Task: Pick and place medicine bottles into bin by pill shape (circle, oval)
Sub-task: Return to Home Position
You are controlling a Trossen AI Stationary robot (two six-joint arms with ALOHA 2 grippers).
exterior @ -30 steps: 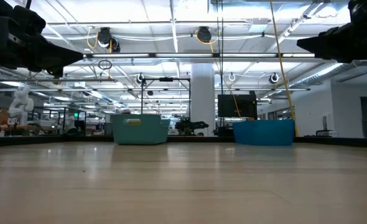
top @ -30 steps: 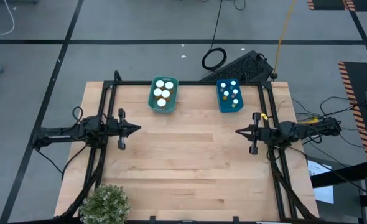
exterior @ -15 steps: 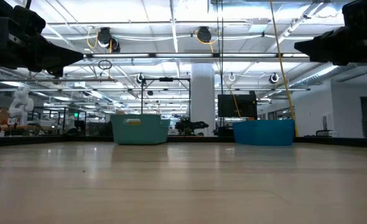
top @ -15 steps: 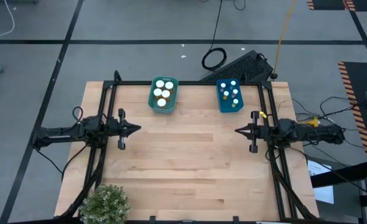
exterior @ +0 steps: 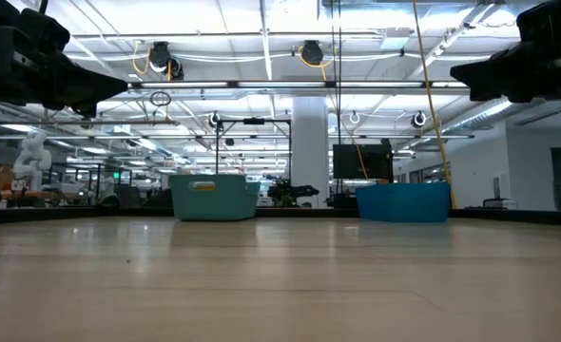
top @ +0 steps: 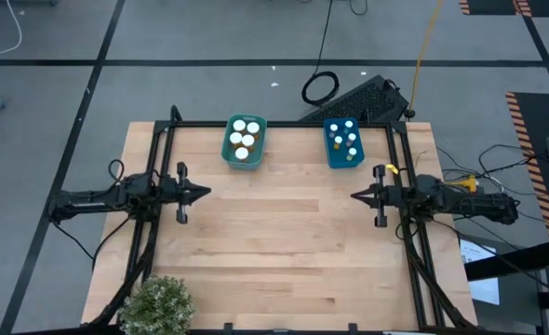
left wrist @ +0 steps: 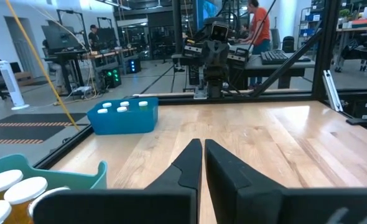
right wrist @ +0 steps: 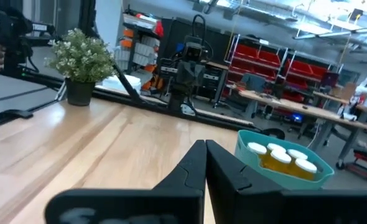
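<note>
I see my right gripper (top: 355, 195) has dipped slightly toward the table's middle, fingers pressed together and empty like the left gripper (top: 207, 194), while all medicine bottles (top: 244, 140) sit in the teal bin (top: 228, 153) and blue bin (top: 330, 154), so I judge sorting complete.

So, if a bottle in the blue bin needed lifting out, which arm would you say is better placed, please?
Probably the right: the right pincer hangs near the table's right edge, on the blue bin's side, while the left pincer is across the table, nearer the teal bin. Both are shut.
</note>
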